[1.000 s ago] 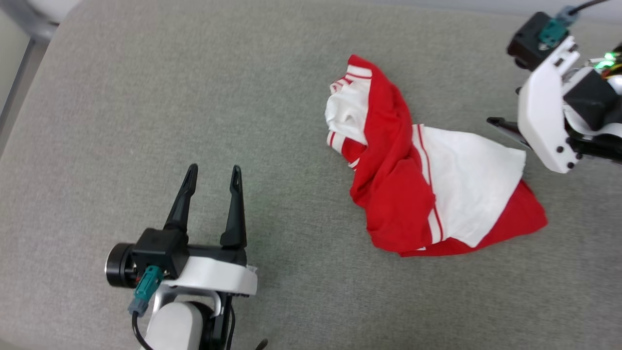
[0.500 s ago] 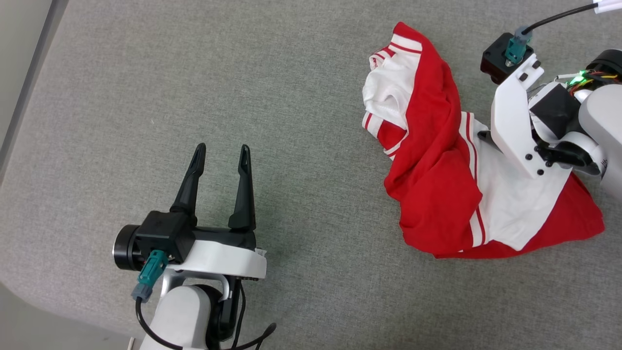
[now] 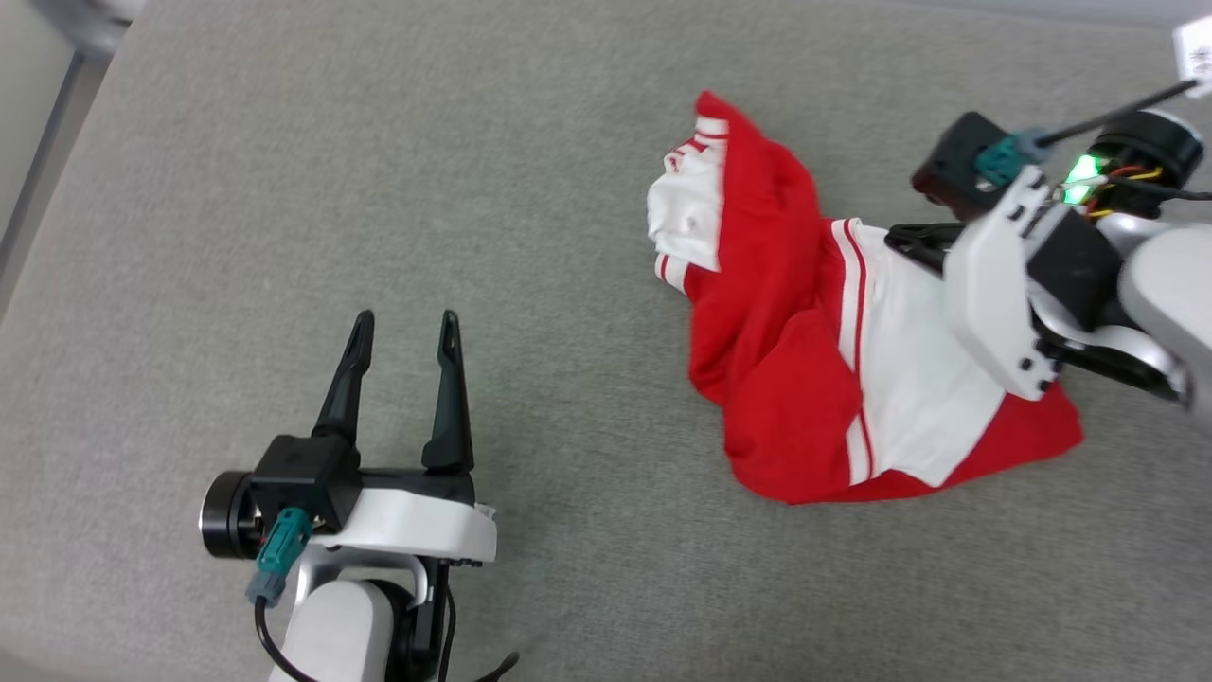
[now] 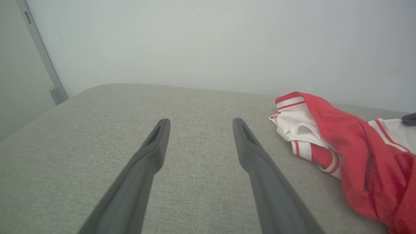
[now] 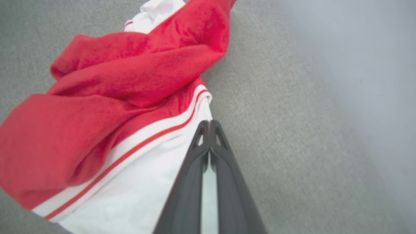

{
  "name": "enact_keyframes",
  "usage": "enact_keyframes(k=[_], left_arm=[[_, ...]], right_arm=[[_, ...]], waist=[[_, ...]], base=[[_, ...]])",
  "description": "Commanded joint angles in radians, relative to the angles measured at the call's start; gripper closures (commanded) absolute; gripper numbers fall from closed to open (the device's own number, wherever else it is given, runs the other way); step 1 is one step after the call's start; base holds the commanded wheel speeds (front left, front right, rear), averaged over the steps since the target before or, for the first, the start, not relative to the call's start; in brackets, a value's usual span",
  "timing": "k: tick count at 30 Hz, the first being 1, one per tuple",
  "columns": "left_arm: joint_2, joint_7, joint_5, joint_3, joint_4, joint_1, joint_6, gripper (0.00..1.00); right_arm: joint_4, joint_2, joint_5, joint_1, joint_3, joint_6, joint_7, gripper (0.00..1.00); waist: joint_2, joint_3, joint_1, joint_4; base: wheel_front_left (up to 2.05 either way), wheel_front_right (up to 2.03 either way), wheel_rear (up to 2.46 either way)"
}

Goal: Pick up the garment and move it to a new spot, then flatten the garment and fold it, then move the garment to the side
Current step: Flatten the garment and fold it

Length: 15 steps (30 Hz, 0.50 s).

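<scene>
Even, soft light, faint shadows; the garment (image 5: 107, 107) blurs close up; wrist views bend at edges.

A grey woven pad (image 3: 426, 189) with a rounded edge bears a red-and-white shirt (image 3: 786, 379). The shirt lies crumpled and bunched on the pad's right part, toward its far edge.

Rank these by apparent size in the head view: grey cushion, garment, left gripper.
1. grey cushion
2. garment
3. left gripper, smallest even though it sits nearer the camera, which enlarges it.
</scene>
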Motion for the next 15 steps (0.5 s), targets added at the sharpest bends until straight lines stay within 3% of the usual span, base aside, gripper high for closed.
enact_keyframes(k=[1,6,15], left_arm=[[-0.001,-0.002,0.008,0.005,0.0,0.012,-0.001,0.0],[0.0,-0.002,0.013,0.017,-0.006,0.037,-0.003,0.0],[-0.001,-0.002,0.014,0.025,-0.011,0.056,-0.008,0.0]], right_arm=[[-0.035,-0.035,-0.001,0.015,-0.005,-0.001,-0.013,1.0],[-0.17,-0.162,0.007,0.048,-0.083,-0.001,-0.022,1.0],[-0.289,-0.395,0.041,0.196,-0.319,-0.001,0.099,1.0]], waist=[[0.0,-0.032,-0.0001,-0.032],[0.0,-0.049,-0.0001,-0.057],[0.0,-0.05,-0.0001,-0.075]], base=[[0.0,0.0,0.0],[0.0,0.0,0.0],[0.0,0.0,0.0]])
